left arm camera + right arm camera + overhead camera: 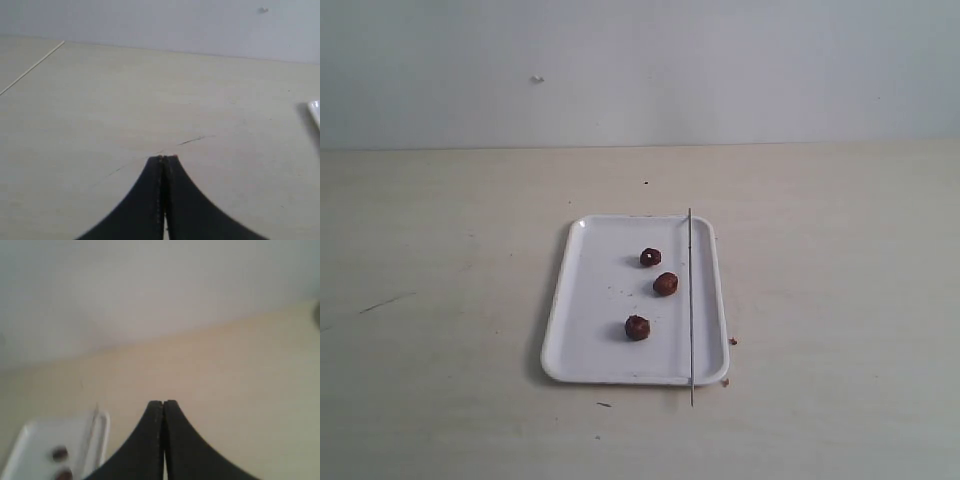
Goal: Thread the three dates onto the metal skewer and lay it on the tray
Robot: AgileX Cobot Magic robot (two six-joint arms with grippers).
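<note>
Along the right side of the tray [595,300] lies the skewer [690,300], probably stiff and slick, best pinched at its overhanging near end; dates [665,284] look soft; left end effector [163,159] and right end effector [163,402] closed, empty.

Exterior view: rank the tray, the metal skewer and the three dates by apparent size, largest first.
1. the tray: largest in area.
2. the metal skewer: slightly longer than the tray, but very thin.
3. the three dates: smallest and much alike; their differing nearness to the camera makes ranking them unsure.
</note>
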